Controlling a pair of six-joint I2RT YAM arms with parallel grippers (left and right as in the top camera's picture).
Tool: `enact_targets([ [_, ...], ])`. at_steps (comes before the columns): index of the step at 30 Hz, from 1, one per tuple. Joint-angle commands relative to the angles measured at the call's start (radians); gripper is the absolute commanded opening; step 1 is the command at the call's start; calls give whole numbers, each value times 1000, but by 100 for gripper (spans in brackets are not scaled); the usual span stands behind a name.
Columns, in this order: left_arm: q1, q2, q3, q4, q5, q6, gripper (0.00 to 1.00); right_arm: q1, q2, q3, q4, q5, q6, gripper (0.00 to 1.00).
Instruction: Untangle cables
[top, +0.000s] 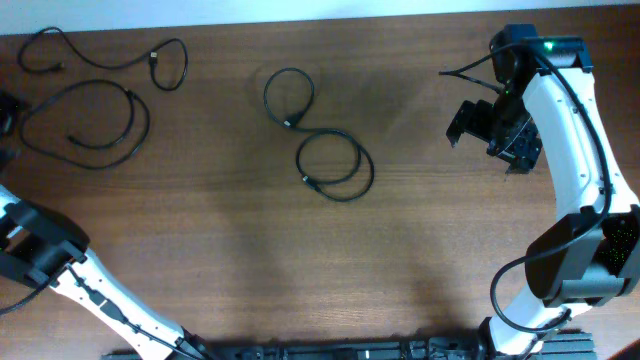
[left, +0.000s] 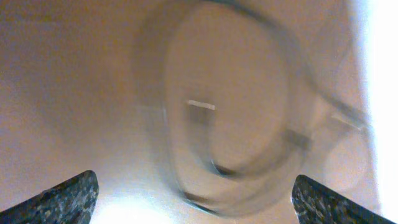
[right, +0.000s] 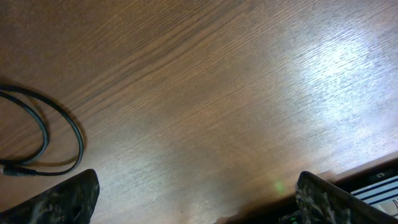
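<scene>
Three thin black cables lie apart on the brown table. One cable (top: 110, 62) runs in a long curve along the far left. A second cable (top: 85, 125) forms a wide loop below it. A third cable (top: 318, 135) makes a figure-eight near the middle. My left gripper (left: 193, 190) is open and empty, and its view shows a blurred cable loop (left: 230, 124) ahead of it. In the overhead view only a dark part of it (top: 5, 112) shows at the left edge. My right gripper (top: 472, 125) (right: 196, 190) is open and empty above bare table at the far right. A cable loop (right: 59, 127) shows at its left.
The white right arm (top: 570, 130) reaches in along the right side. The left arm (top: 40, 250) comes in from the lower left. A dark rail (top: 330, 350) runs along the front edge. The table's far edge (top: 300, 20) meets a white surface.
</scene>
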Motion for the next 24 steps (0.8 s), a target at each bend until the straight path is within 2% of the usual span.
enact_targets([
  [1,-121,-36,20,-41,356,173,100,-1,-2,-2,0,10,4,98],
  [2,-203,-36,19,-72,351,259,100,-1,-2,-2,0,10,4,98],
  [3,-301,-36,19,-97,315,293,99,-1,-2,-2,0,10,4,98],
  [7,-676,-35,18,-114,-100,293,99,-1,-2,-2,0,9,4,98],
  [8,-742,-35,18,-95,-174,328,99,-1,-2,-2,0,10,4,98],
  [9,-837,-35,17,-65,-243,459,99,-1,-2,-2,0,10,4,98],
  [12,-1013,-35,16,-11,-245,743,99,-1,-2,-2,0,10,4,98],
  [13,-1057,-35,6,0,-235,765,99,-1,-2,-2,0,10,4,98],
  [14,-1088,-35,-6,7,-213,791,99,-1,-2,-2,0,10,4,98],
  [20,-1190,-35,-248,31,-144,1226,100,-1,-2,-2,0,9,4,98],
  [24,-1192,-35,-403,199,-148,1231,100,-1,-2,-2,0,10,4,98],
])
